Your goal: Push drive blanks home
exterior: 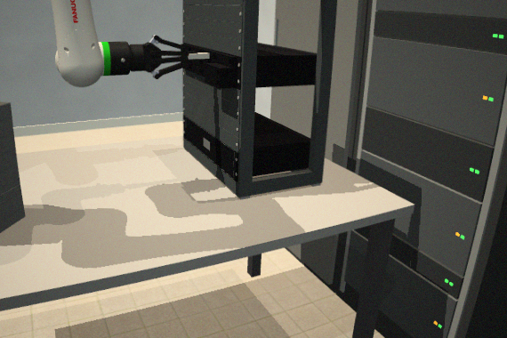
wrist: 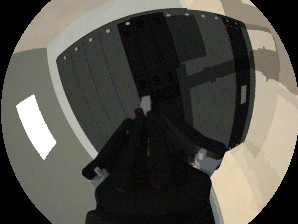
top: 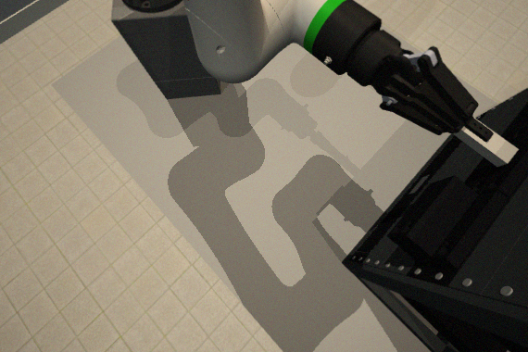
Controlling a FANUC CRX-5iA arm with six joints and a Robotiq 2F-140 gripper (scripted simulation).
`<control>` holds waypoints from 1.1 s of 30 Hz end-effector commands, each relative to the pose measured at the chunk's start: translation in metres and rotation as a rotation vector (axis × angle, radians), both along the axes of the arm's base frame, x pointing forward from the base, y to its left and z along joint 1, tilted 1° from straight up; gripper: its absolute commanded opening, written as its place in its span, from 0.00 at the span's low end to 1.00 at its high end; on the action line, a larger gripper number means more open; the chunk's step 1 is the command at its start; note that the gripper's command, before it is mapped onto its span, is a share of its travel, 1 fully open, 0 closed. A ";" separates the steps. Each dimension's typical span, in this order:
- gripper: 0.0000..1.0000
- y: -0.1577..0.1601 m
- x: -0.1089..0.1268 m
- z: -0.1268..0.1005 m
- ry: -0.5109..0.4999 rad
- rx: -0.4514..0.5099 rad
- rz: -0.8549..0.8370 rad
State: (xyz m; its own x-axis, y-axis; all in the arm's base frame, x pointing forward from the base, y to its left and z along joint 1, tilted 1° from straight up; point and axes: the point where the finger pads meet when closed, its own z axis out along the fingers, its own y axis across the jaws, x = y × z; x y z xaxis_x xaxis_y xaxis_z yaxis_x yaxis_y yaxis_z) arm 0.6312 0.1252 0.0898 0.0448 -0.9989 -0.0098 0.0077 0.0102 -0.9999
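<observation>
The black rack (exterior: 246, 91) (top: 417, 275) (wrist: 93, 76) stands on the table (exterior: 311, 206) (top: 93, 94). The dark storage chassis (exterior: 285, 68) sits in its upper half. A pale drive blank (top: 493, 147) (exterior: 200, 55) stands out from the chassis front, near the top. My gripper (top: 482, 131) (exterior: 189, 56) (wrist: 147, 102) is shut with the blank's end between the fingers. Its tips lie against the outer end of that pale blank, out in front of the chassis front. The other blanks are too dark to tell apart, and my fingers hide the chassis front in the wrist view.
A second dark unit (exterior: 209, 144) with a small white panel fills the rack's bottom. The robot's grey base block (top: 162, 57) stands at the table's far side. Tall server cabinets (exterior: 436, 91) stand beside the table, behind the rack.
</observation>
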 end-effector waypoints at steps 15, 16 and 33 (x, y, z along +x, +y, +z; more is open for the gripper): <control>0.00 -0.003 -0.073 -0.001 0.000 0.000 0.001; 0.00 -0.003 -0.074 -0.001 0.000 0.000 0.001; 0.00 -0.025 -0.075 -0.007 0.000 0.000 0.001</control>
